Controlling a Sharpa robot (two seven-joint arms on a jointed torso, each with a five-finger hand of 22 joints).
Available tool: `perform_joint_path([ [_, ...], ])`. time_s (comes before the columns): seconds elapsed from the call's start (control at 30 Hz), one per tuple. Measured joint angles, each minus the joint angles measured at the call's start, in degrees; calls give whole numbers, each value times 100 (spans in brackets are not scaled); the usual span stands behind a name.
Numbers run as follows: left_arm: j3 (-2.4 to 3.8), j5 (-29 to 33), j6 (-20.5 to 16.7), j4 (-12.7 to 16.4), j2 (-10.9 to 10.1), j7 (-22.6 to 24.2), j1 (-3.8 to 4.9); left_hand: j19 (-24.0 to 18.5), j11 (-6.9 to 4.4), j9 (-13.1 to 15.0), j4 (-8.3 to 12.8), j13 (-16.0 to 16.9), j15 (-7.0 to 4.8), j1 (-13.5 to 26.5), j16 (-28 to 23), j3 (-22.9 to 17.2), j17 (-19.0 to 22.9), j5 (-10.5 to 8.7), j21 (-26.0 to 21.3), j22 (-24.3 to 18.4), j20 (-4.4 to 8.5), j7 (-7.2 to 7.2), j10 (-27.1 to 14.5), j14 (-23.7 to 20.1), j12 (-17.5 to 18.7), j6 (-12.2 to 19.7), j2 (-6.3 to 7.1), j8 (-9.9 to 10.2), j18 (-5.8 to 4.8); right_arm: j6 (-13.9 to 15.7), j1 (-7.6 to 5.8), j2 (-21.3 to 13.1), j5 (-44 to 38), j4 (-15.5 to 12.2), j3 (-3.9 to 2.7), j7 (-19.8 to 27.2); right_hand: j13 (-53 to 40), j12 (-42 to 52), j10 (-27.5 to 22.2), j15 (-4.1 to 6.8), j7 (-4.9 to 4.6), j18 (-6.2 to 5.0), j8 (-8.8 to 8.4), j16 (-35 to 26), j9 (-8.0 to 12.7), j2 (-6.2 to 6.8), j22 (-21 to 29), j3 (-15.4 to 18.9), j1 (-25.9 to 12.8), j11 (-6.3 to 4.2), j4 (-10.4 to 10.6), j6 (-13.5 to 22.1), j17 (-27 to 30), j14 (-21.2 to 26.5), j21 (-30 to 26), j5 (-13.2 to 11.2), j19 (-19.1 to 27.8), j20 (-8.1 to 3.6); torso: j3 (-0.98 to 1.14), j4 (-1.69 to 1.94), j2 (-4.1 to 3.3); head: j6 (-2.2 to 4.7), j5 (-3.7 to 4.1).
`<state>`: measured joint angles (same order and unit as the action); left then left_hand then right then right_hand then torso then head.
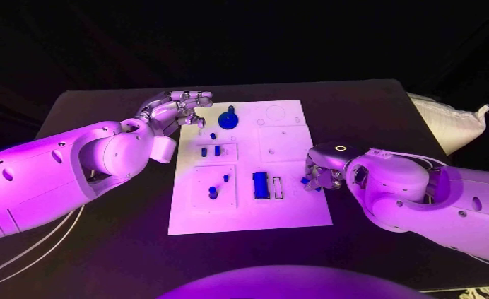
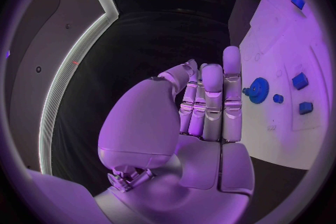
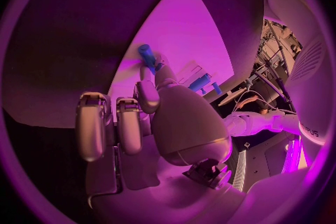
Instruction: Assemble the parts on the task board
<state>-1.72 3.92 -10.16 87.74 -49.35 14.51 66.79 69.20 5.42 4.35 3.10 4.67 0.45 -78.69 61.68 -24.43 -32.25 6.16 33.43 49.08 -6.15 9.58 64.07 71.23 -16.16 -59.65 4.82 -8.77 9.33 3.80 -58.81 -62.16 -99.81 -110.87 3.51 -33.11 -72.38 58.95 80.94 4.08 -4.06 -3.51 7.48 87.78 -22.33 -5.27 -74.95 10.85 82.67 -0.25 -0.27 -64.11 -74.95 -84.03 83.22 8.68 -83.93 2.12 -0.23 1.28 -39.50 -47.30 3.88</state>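
The white task board (image 1: 290,140) lies in the middle of the black table. A blue gear (image 1: 228,119) (image 2: 259,89) stands near its far left corner. My left hand (image 1: 175,110) (image 2: 206,109) hovers at the board's far left edge beside the gear, fingers straight and together, holding nothing. Small blue blocks (image 1: 210,150) (image 2: 299,80) sit below the gear. A larger blue block (image 1: 260,184) and a small peg (image 1: 213,192) lie nearer me. My right hand (image 1: 322,170) (image 3: 143,117) is at the board's right edge and pinches a small blue part (image 3: 146,56) (image 1: 304,180) at its fingertips.
Bare black table (image 1: 112,104) surrounds the board on all sides. A white cloth-like object (image 1: 458,124) lies off the table's right edge. The board's far right area carries round and square recesses (image 1: 277,113).
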Motion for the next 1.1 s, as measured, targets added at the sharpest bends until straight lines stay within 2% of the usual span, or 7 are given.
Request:
perform_joint_path([
  [0.13, 0, 0, 0, 0, 0, 1, -1, 0, 0, 0, 0, 0, 7, 0, 0, 0, 0, 0, 0, 0, 0, 0, 0, 7, 0, 0, 0, 0, 0, 27, 5, 12, -44, -1, 2, 1, -3, -8, 0, -1, 11, 0, -55, 0, 1, -10, 0, -186, -10, 0, -17, -11, 0, -1, 0, 373, -18, -18, 0, 2, 1, -3, 0],
  [0.3, 0, -1, 0, 1, 1, 2, -3, 0, 0, 0, 0, 0, 7, -22, 0, 0, 5, 0, 0, 0, 0, 0, 0, 7, 0, 0, -22, 0, 0, 290, 18, 11, 157, 0, 13, -4, 10, -9, -2, -2, -12, 0, -204, 21, 215, -160, 0, -510, -163, -3, 114, 16, 1, -1, 0, 1383, -18, -18, -1, 3, 2, -3, 0],
  [0.37, 0, -1, 0, 1, 2, 2, -3, 0, 0, 0, 0, 0, 7, -22, 0, 0, 5, 0, 0, 0, 0, 0, 0, 7, 0, 0, -22, 0, 0, 447, 24, 2, 337, -1, 19, -12, 24, -11, -12, -4, -7, 0, -222, 21, 226, -147, 1, -678, -219, -13, 153, 17, 1, -3, 0, 1514, -18, -18, -1, 3, 1, -3, 0],
  [0.5, 0, -1, 0, 1, 5, 2, -4, 0, 0, 0, 0, -5, -5, -22, 0, 0, 5, 0, 0, 0, 0, 0, 0, -6, 0, 0, -22, 0, 0, 825, 46, -34, 874, -39, 43, -28, 30, -32, -19, 1, 6, 0, -222, 21, 228, 18, 1, -915, -521, -47, 315, 19, 1, 0, 0, 1608, -18, -17, -1, 3, 1, -9, -18],
  [0.73, 0, -2, 1, -2, 9, 2, -12, 0, 0, 0, 0, -5, -14, -22, 0, 0, 5, 0, 0, 0, 0, 0, 0, -14, 0, 0, -22, 1, 0, 1422, 33, -71, 2013, -144, 46, -40, -44, -22, 52, 4, 41, 0, -233, 21, 247, 405, 1, -1313, -939, -73, 606, -81, 2, 1, 0, 1516, -18, -17, 4, 9, 1, -15, -31],
  [0.87, 0, -2, 3, -2, 9, 2, -15, 0, 0, 0, 0, -5, -14, -22, 0, 0, 5, 0, 0, 0, 0, 0, 0, -14, 0, 0, -22, 1, 0, 1645, 10, -49, 2495, -175, 41, -41, -41, 9, 49, 4, 34, 0, -242, 21, 260, 507, 2, -1404, -1070, -70, 696, -75, 2, 2, 0, 1584, -18, -17, 4, 10, 1, -13, -35],
  [1.1, 0, -3, 11, 5, 8, 0, -16, 0, 0, 0, 0, -4, -14, -22, 0, 0, 9, 0, 0, 0, 0, 0, 0, -14, 0, 0, -22, 1, 0, 1802, 3, 50, 2976, -185, 40, -55, -32, 24, 39, 4, 14, 0, -241, 21, 259, 591, 2, -1461, -1153, -60, 753, -95, 2, 2, 0, 1585, -18, -17, 4, 9, 1, -19, -37],
])
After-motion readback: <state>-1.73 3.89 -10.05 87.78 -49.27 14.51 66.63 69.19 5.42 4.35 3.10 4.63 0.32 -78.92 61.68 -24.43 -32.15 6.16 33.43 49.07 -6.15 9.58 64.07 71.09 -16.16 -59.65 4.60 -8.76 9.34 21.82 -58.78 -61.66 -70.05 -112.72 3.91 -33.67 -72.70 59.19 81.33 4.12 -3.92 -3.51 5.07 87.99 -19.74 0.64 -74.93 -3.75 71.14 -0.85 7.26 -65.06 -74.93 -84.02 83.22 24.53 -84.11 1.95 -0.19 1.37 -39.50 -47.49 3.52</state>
